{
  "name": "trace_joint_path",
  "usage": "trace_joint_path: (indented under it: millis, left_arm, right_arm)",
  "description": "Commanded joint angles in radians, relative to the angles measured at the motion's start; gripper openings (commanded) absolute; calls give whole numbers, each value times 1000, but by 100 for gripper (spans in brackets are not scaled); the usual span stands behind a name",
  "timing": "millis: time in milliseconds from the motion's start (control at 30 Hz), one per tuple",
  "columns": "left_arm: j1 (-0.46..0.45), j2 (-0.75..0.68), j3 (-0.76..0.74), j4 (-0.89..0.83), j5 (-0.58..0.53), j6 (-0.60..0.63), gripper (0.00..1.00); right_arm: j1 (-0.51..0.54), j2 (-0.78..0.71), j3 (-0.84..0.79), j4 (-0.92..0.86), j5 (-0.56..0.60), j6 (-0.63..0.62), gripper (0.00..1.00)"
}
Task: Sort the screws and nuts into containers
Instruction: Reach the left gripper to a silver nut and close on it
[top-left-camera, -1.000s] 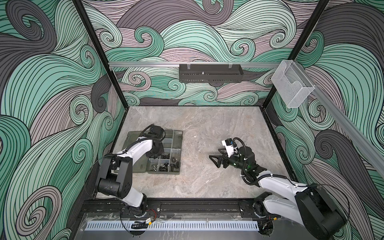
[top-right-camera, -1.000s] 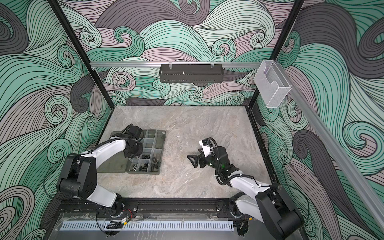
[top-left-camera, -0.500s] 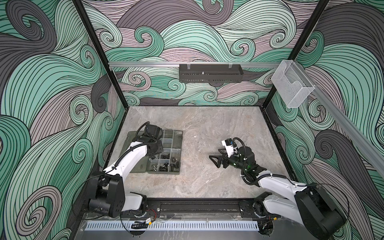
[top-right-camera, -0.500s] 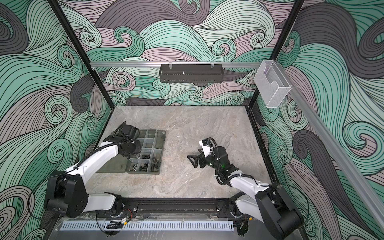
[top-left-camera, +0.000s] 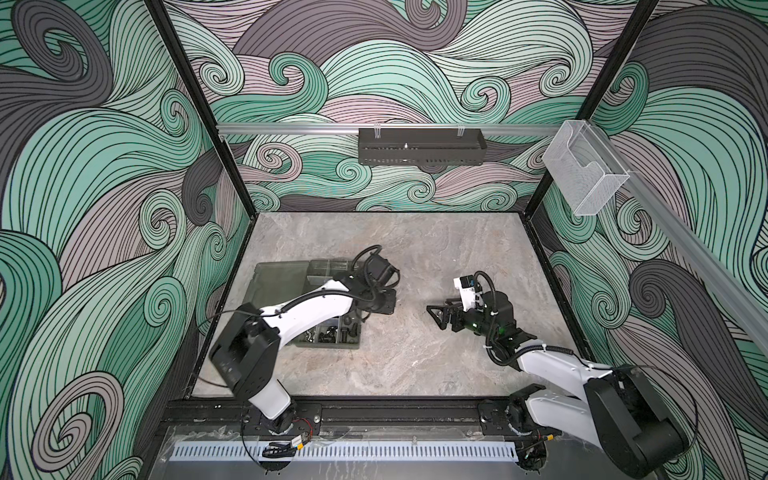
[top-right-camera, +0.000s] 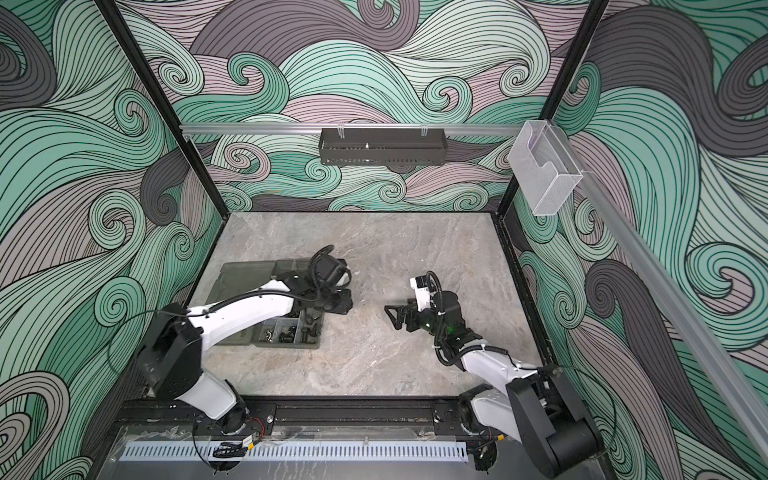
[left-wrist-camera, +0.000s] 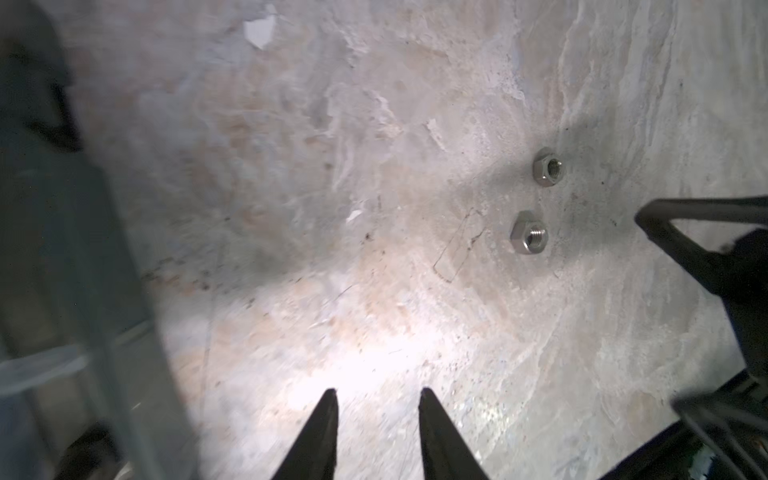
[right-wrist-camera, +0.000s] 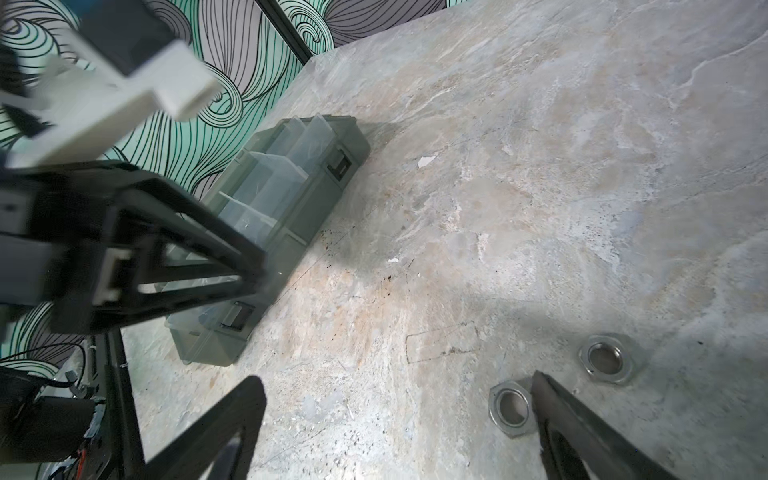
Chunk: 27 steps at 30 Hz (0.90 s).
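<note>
Two silver nuts (left-wrist-camera: 530, 237) lie flat, holes up, on the bare desk (top-left-camera: 415, 249) near its middle, well clear of the organizer box (right-wrist-camera: 299, 224) that sits toward the desk's left edge. The inner nut (right-wrist-camera: 510, 409) shows, in the right wrist view, at the inside face of one finger of the right gripper (right-wrist-camera: 395, 378), which is still well above it. The outer nut (right-wrist-camera: 606, 358) shows just beyond that same finger. The right gripper's jaws are spread wide and hold nothing. The left gripper (left-wrist-camera: 377, 392), jaws parted by a narrower gap and also empty, hangs beside the box's right side, with both nuts ahead of its tips and off to one side. The right arm looks the nearer by far, but it must come down to the inner nut before closing its jaws. A flat hexagon offers no long axis to line up with. In both top views the nuts are too small to make out, but the dark hardware in the box's front compartments (top-left-camera: 332, 334) is plain to see
</note>
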Motion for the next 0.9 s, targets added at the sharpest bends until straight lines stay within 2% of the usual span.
trace_joint_path:
  millis: [0,167,300,467,867]
  left_arm:
    - [-37,137,111,43,36,-21,38]
    - [-102,295,252,74,72,21,41]
    - [-120,344,254,145,118,116,43]
    - [-126,356,228,202,172,238,47]
    - [-155,475,337,106,117,266,49]
  right_arm:
    - [-4,-139,-47,-70,-5,23,99]
    - [-4,-432,-135,-225,42,93,100]
    - [-4,-584,-168,-292,55,112,99]
    - [-4,-665,-183,-314,18,116,99]
    - [-4,-793,-182,-387,10,99,99]
